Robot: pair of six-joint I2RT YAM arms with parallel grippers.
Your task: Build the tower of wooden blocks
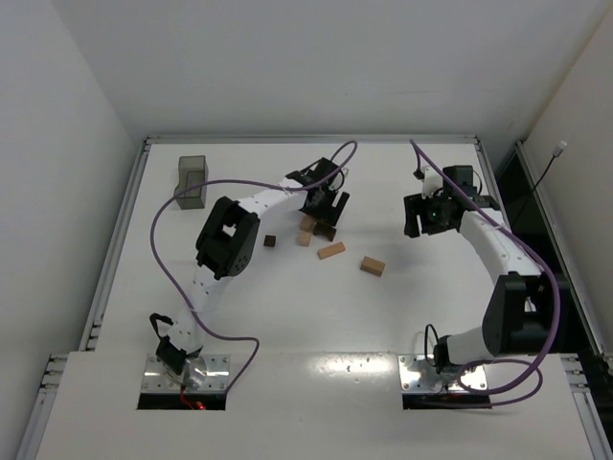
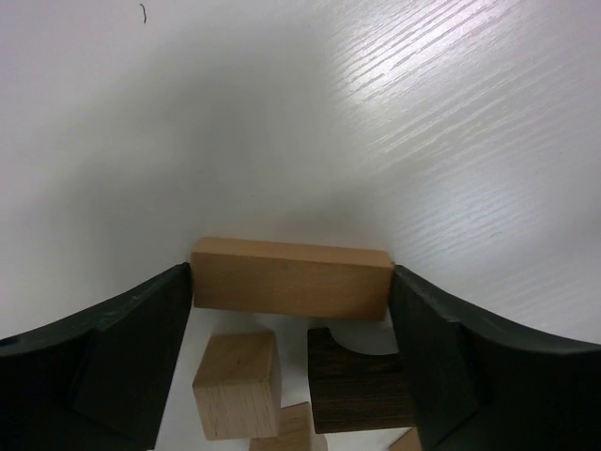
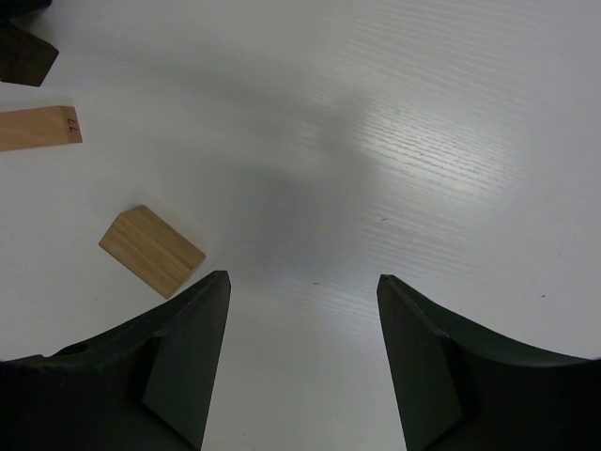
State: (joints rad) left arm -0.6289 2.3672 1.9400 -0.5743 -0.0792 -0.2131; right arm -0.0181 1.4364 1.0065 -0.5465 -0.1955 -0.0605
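Overhead, the left claw sits over a huddle of wood blocks, the right claw well off to its right. At the left wrist, the fingers clamp a long tan block end to end; a tan cube and a dark block lie between them, in front of it. At the right wrist, that claw gapes over the counter, a pale block just outside one finger.

Robot lab cell: white walls, table, purple cable.
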